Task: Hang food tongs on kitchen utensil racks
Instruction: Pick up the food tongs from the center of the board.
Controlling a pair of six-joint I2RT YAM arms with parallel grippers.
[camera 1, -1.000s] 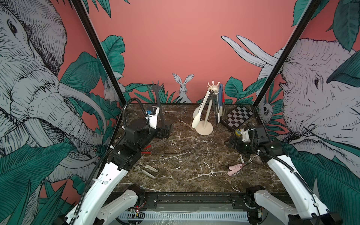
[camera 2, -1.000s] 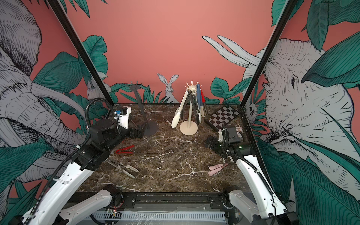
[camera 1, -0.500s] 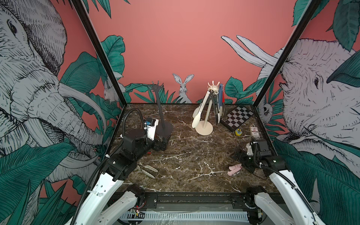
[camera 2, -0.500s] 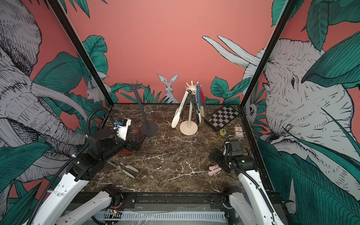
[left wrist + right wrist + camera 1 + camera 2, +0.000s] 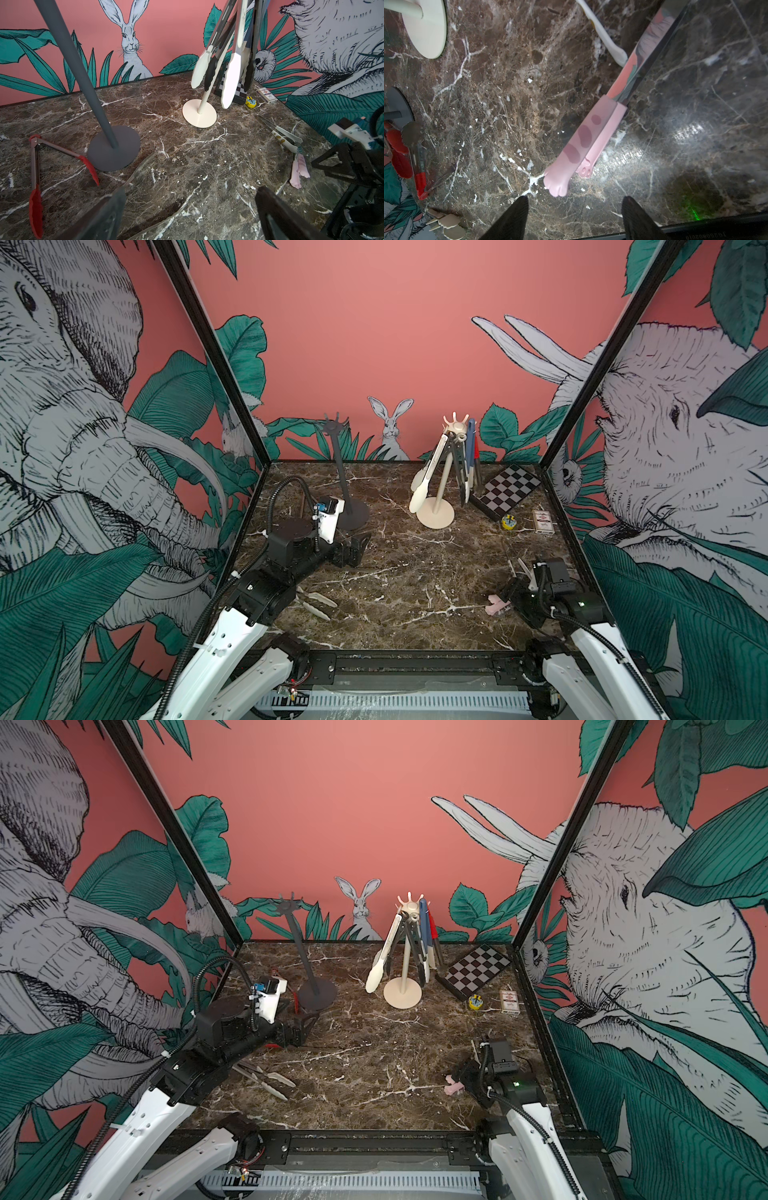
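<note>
Food tongs [image 5: 424,485] with cream, black and blue parts hang in a cluster from the hooks of the cream rack [image 5: 435,514], which stands at the rear of the marble table [image 5: 415,572] in both top views; the dark grey rack [image 5: 344,477] stands to its left, and a chessboard [image 5: 507,493] and a card pack [image 5: 543,521] lie to its right. Near the front right, the pink tongs [image 5: 496,608] lie flat just ahead of the right gripper [image 5: 513,593]; the cream-tipped tongs [image 5: 318,605] lie beside the left arm, and the left gripper [image 5: 361,545] hangs near the dark grey rack's base. Left wrist view: the left gripper [image 5: 191,191] has its fingers [image 5: 116,207] wide apart over the thin, shiny metal arms of a pair of tongs on the marble, holding nothing; the red tongs [image 5: 35,205] lie spread in a V, one tip against the edge of the dark grey rack [image 5: 113,153]; the pink tongs [image 5: 299,168] lie by the right arm, with the white spotted tongs [image 5: 284,137] just beyond them. Right wrist view: the pink tongs [image 5: 583,137], arms together and paw-shaped tips foremost, lie on the marble pointing toward the right gripper [image 5: 575,200], whose fingers [image 5: 512,218] stand apart with the tips ahead of them, not between them.
</note>
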